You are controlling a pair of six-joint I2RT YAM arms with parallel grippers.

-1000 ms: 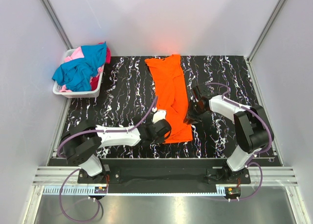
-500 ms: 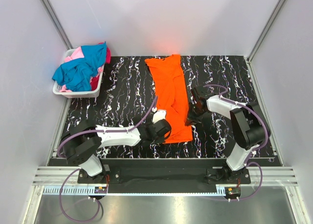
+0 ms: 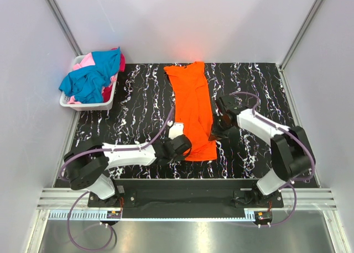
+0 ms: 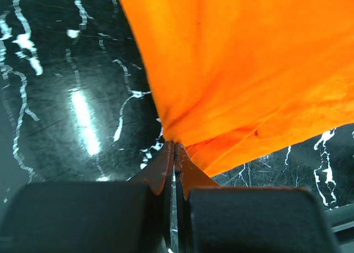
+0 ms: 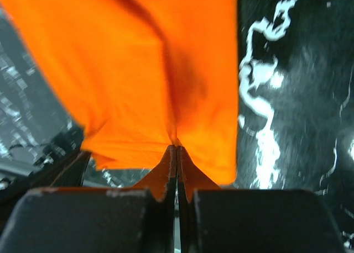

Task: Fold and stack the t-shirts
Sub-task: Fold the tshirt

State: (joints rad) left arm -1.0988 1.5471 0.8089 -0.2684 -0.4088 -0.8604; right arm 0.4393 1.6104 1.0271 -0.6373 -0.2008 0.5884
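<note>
Left gripper (image 4: 175,147) pinched shut on the orange shirt (image 3: 192,101) at its near left corner, with cloth bunched into the closed tips. Right gripper (image 5: 177,149) likewise shut on the near right edge, with a fold of orange drawn into the pinch. Lies as a long narrow strip down the middle of the desk (image 3: 138,106), far end by the back edge, near end between the two grippers. Looks like straightening the strip before the crosswise fold: only the near left corner taken, nothing lifted clear yet as far as can be told. Calls next for pulling the near end straight and flat, then letting go without dragging the cloth beneath askew. Leaves the other shirts (image 3: 91,79), teal, pink and red, heaped in the basket (image 3: 88,105) at the far left, well apart and not yet folded.
</note>
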